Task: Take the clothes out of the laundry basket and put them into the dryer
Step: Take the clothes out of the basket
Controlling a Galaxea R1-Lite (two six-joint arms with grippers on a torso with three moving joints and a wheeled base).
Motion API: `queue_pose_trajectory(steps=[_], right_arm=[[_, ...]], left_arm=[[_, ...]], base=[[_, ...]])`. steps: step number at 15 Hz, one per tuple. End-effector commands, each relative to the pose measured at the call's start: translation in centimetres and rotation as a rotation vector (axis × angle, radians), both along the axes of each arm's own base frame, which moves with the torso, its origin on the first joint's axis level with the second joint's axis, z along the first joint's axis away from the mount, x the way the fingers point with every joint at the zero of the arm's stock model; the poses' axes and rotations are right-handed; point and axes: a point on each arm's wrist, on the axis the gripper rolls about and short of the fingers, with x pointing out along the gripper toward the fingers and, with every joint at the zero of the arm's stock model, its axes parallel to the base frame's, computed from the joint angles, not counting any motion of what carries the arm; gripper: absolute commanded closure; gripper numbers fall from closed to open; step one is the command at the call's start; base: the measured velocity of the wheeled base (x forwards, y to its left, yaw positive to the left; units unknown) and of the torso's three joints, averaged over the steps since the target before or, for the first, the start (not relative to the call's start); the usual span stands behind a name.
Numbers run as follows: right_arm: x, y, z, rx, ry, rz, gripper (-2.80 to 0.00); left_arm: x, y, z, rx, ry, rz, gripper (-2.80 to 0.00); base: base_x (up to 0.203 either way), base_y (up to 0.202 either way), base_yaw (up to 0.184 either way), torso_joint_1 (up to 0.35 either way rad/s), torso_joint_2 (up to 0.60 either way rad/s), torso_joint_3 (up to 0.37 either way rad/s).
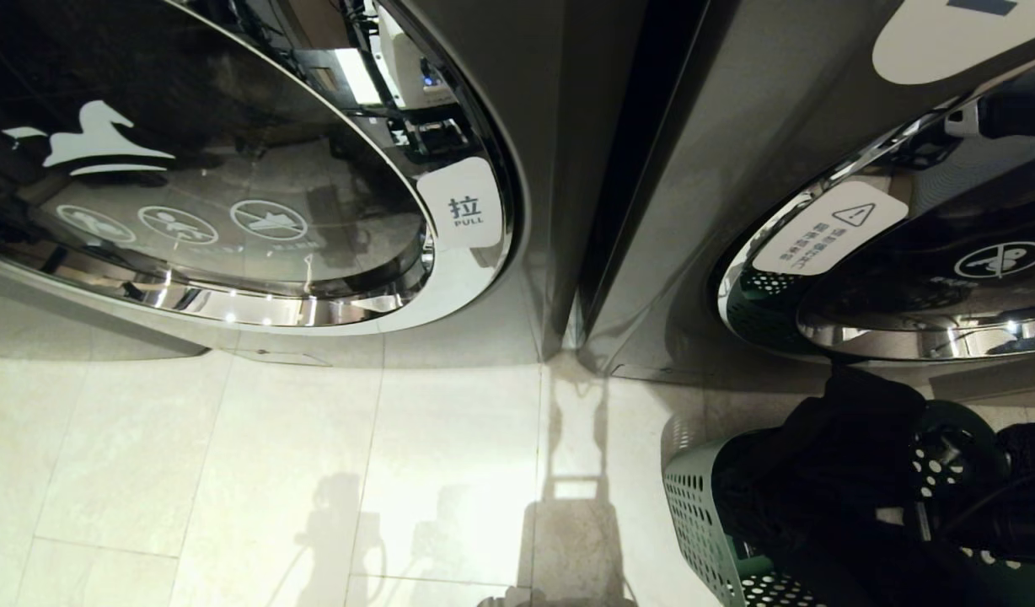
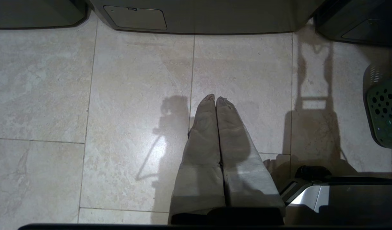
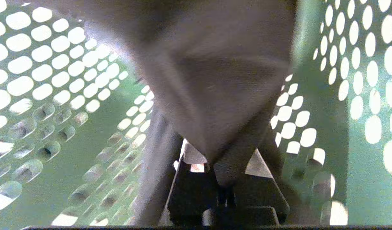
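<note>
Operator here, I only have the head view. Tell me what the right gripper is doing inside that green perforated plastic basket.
Observer: The right gripper is shut on a grey cloth garment, inside the green perforated laundry basket.
Operator: Report the left gripper; I can't see it.
Observer: The left gripper is shut and empty, hanging above the pale tiled floor.
Operator: Say what lies near it.
Observer: The basket's green rim shows off to one side, apart from the left gripper.
</note>
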Motion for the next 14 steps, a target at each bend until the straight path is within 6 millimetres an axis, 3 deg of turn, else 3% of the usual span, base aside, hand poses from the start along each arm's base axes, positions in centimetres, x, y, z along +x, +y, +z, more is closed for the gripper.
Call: queue_pose_trajectory(steps=[1, 9, 14], right_arm=[[-2.1, 0.8, 3.2, -0.027, -0.05, -0.009, 0.0], [-11.2, 5.3, 10.8, -0.04, -0.111, -0.068, 0.0], [-16.0, 9.2, 14.5, -0.13, -0.254, -0.048, 0.0]], left_arm=[[0.0, 0.0, 0.0, 0.0, 0.0, 0.001, 0.0], [0.0, 0.0, 0.0, 0.0, 0.0, -0.001, 0.0], [0.0, 0.0, 0.0, 0.0, 0.0, 0.001, 0.0]], base=[[0.0, 0.0, 0.0, 0.0, 0.0, 0.0], [0.0, 0.0, 0.0, 0.0, 0.0, 0.0], [0.0, 0.0, 0.0, 0.0, 0.0, 0.0]])
